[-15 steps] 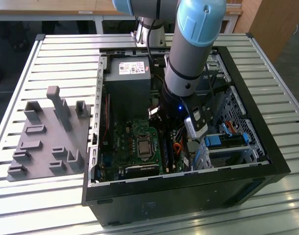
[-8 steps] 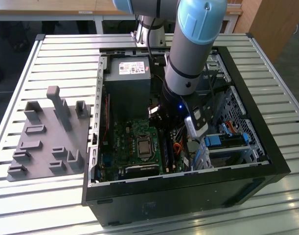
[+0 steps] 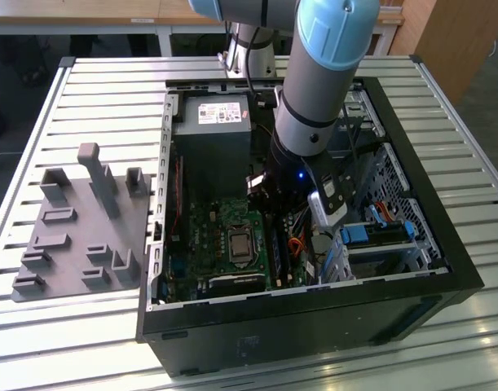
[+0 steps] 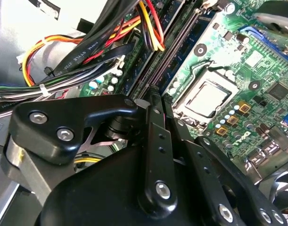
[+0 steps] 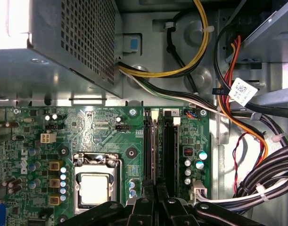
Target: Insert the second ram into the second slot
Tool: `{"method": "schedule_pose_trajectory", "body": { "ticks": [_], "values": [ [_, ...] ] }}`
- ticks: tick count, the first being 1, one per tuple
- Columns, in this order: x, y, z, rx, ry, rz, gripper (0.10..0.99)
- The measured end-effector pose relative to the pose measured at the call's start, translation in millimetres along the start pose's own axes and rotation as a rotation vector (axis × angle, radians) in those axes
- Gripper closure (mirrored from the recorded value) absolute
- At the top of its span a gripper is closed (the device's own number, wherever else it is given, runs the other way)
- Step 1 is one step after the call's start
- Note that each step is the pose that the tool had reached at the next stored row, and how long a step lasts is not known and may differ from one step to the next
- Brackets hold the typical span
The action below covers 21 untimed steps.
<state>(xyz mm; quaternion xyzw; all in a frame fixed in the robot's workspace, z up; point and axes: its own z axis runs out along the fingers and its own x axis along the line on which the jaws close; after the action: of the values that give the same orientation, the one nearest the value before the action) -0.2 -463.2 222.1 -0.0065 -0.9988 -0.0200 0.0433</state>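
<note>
The second ram (image 5: 153, 150) shows edge-on in the first wrist view as a thin pale strip standing in a memory slot on the green motherboard (image 5: 87, 127). It runs straight out from between my fingertips. My gripper (image 5: 153, 192) is shut on its near end, with the black fingers (image 4: 155, 122) pressed close together right over the row of slots (image 4: 176, 47). In the exterior view my gripper (image 3: 277, 210) reaches down inside the open computer case (image 3: 444, 269), between the processor socket (image 3: 236, 244) and the drive bays.
The grey power supply (image 3: 212, 134) sits just behind the slots. Bundles of cables (image 5: 238, 141) crowd one side of them, and the processor socket (image 5: 94, 186) lies on the other. A grey holder fixture (image 3: 77, 228) stands on the slatted table at the exterior view's left.
</note>
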Motion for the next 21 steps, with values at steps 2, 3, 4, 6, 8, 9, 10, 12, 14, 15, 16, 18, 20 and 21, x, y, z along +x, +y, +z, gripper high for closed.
{"method": "schedule_pose_trajectory", "body": {
  "ticks": [2,3,4,6,8,9,10,12,14,15,16,18,20,21],
  "values": [
    [0.0,0.0,0.0,0.0,0.002,0.001,0.949],
    [0.0,-0.1,0.0,0.0,0.0038,0.002,0.949],
    [0.0,-0.1,0.2,0.0,0.0059,0.002,0.949],
    [-0.1,-0.2,0.6,0.0,0.0097,0.002,0.949],
    [-0.1,-0.6,0.9,0.0,0.0123,0.003,0.949],
    [-0.1,-0.6,0.8,0.0,0.0124,0.003,0.949],
    [-0.4,-0.6,0.8,0.0,0.0126,0.003,0.949],
    [-1.2,-0.7,0.7,0.0,0.0132,0.003,0.949],
    [-2.0,-0.7,0.5,0.0,0.0134,0.003,0.949],
    [-2.3,-0.7,0.2,0.0,0.0135,0.003,0.949],
    [-2.4,-0.6,0.1,0.0,0.0134,0.003,0.949],
    [-2.5,-0.6,-0.3,0.0,0.0134,0.003,0.949],
    [-2.5,-0.6,-0.7,0.0,0.0134,0.003,0.949],
    [-2.5,-0.6,-0.6,0.0,0.0134,0.003,0.949]
  ]
}}
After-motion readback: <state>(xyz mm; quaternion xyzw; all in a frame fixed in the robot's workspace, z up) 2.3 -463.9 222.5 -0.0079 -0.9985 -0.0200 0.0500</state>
